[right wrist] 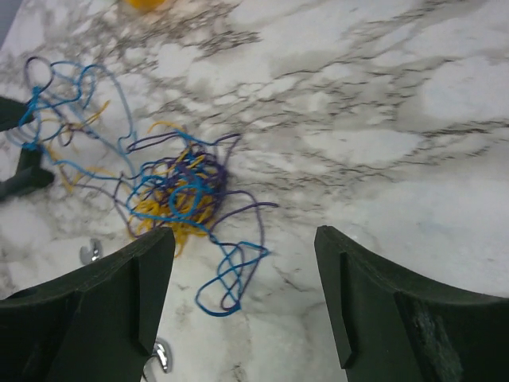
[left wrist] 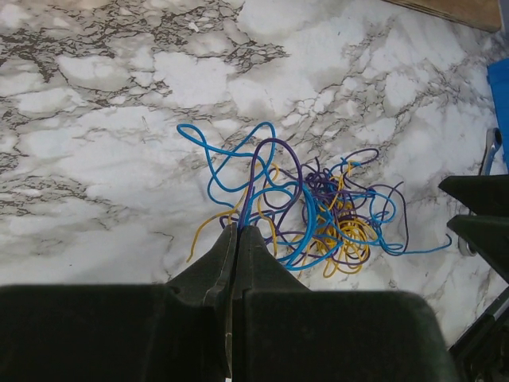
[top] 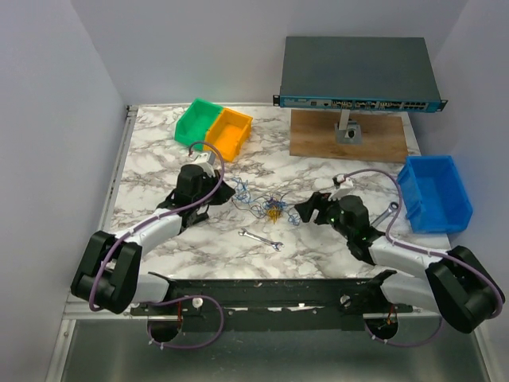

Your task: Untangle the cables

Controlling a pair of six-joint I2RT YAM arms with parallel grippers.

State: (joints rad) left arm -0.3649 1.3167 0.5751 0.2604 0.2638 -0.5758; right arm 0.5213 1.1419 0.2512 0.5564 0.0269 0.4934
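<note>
In the top view, I saw the clump of thin blue, yellow and purple cables (top: 266, 205) lying near the middle of the white marbled tabletop (top: 159, 143). My left tool (top: 228, 194) was at its nine o'clock and my right tool (top: 302, 212) at its three o'clock. The two faced each other across the knot, a sensible stance for drawing it apart. A small silver wrench (top: 261, 239) lay at the clump's six o'clock, apart from the wires.

In the left wrist view, the left tool (left wrist: 238, 231) was clenched. A purple and a blue strand ran straight into its tips at the near edge of the cables (left wrist: 318, 207). I judged it was pinching those strands to serve as an anchor. The dense yellow-and-purple core sat toward three o'clock of the tips, with looser blue loops toward twelve.

In the right wrist view, the right tool (right wrist: 245, 239) was released, its fingers spread wide and holding nothing. The cables (right wrist: 179, 187) lay just ahead toward eleven o'clock, and one blue-and-purple loop reached into the gap between the fingers. I judged the knot far from undone, since the core looked tight. My next move called for closing on that loop and pulling away from the anchored side. It needed a gentle pull, since such thin wires could cinch tighter.
</note>
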